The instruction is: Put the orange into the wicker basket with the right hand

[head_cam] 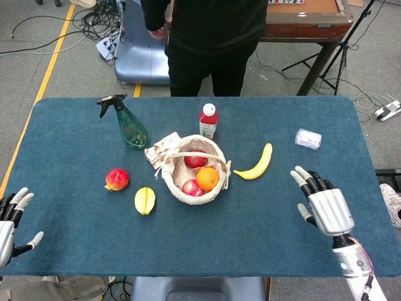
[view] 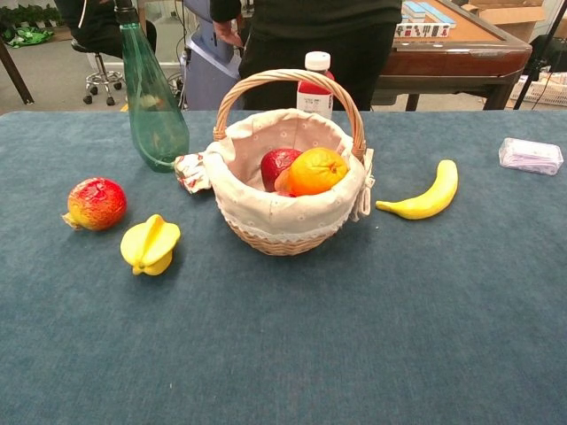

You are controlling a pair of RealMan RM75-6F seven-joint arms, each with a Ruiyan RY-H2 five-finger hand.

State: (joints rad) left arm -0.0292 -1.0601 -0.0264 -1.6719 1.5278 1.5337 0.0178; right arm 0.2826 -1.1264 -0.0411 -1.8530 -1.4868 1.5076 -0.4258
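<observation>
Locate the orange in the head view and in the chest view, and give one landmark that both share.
Head view: the orange lies inside the wicker basket, on its right side.
Chest view: the orange lies in the basket, right of a red fruit.
Shared landmark: the banana, right of the basket.

On my head view the blue table carries a green spray bottle at the far left, standing upright. A red-and-white bottle with a white cap stands near the far edge, middle. I see a crumpled printed wrapper lying between the two. Nearer me, a red pomegranate-like fruit sits well left, with a yellow starfruit just beside it. A banana lies right of centre, and a small clear packet rests well apart toward the right edge. Beyond the table a person in black stands, with a wooden table behind.
</observation>
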